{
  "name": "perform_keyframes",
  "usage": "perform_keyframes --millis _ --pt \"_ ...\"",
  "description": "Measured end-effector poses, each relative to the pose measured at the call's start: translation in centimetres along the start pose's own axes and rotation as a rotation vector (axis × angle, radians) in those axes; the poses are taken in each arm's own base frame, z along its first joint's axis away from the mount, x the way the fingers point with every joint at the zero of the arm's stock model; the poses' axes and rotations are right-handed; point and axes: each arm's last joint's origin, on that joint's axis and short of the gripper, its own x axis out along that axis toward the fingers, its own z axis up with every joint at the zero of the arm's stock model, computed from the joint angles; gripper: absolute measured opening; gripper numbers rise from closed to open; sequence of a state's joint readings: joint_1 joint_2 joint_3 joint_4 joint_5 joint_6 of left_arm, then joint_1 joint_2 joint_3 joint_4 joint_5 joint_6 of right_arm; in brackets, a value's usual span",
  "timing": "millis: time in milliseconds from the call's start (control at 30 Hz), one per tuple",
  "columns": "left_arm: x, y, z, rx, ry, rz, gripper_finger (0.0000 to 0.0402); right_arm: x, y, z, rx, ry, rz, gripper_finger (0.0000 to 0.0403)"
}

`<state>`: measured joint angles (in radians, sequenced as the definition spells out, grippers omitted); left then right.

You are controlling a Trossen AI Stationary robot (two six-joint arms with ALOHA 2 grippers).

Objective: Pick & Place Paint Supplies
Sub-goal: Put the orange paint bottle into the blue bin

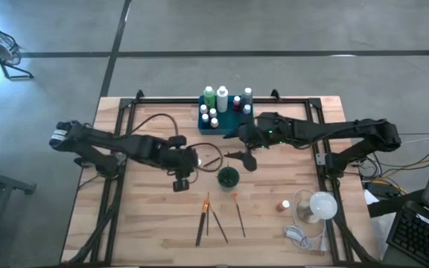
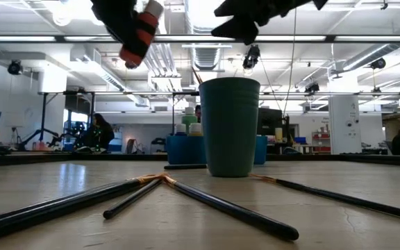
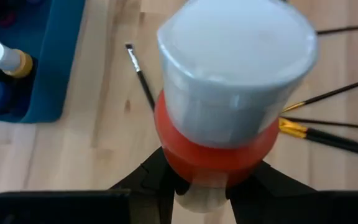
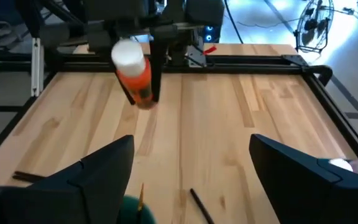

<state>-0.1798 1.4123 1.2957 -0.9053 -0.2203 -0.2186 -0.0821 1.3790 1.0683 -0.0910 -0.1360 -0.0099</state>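
Observation:
My left gripper (image 1: 187, 161) hangs above the table's middle, left of the dark green cup (image 1: 228, 177), shut on an orange bottle with a white cap (image 2: 139, 33). My right gripper (image 4: 191, 168) stands open in the air between the cup and the teal tray (image 1: 233, 125), nothing between its fingers. The tray at the far middle holds several white-capped bottles (image 1: 216, 100), standing upright. Thin paintbrushes (image 1: 205, 216) lie flat on the wood near the front edge, in front of the cup (image 2: 230, 125). My left gripper pinches the orange bottle's lower body (image 3: 194, 167) between its two fingers, which slant down from the table's left. The white cap (image 3: 238, 50) points up. The bottle is tilted and lifted well clear of the table.
A small orange-brown bottle (image 1: 284, 205) and a white round object (image 1: 321, 205) with a cord sit at the front right. A black cable (image 1: 155, 123) loops over the table's left part. Bare wood lies between the brushes and the left edge.

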Motion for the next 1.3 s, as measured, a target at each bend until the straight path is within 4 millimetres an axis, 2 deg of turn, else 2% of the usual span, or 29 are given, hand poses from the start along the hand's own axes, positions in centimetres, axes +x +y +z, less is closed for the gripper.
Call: perform_keyframes --millis 200,433,733,967,1133,1300 --pt "1.4 0.0 1.8 0.069 0.088 0.028 0.0114 2.8 0.7 1.2 -0.049 0.016 0.036 0.0321" --pt "2.0 -0.1 2.4 0.102 0.120 0.032 0.0114 4.7 2.4 1.3 -0.103 0.031 0.134 0.0291" --pt "2.1 -0.2 2.9 0.101 0.087 0.007 0.0114 6.1 2.5 1.3 -0.116 0.040 0.129 0.0270" --pt "2.1 -0.1 2.9 0.100 0.086 0.008 0.0114 7.0 2.5 1.3 -0.126 0.047 0.131 0.0282" --pt "2.1 0.0 3.0 0.101 0.080 0.008 0.0114 7.1 2.5 1.3 -0.126 0.046 0.132 0.0290" --pt "2.2 0.2 3.2 0.101 0.066 0.006 0.0114 7.2 2.6 1.4 -0.129 0.036 0.134 0.0274"
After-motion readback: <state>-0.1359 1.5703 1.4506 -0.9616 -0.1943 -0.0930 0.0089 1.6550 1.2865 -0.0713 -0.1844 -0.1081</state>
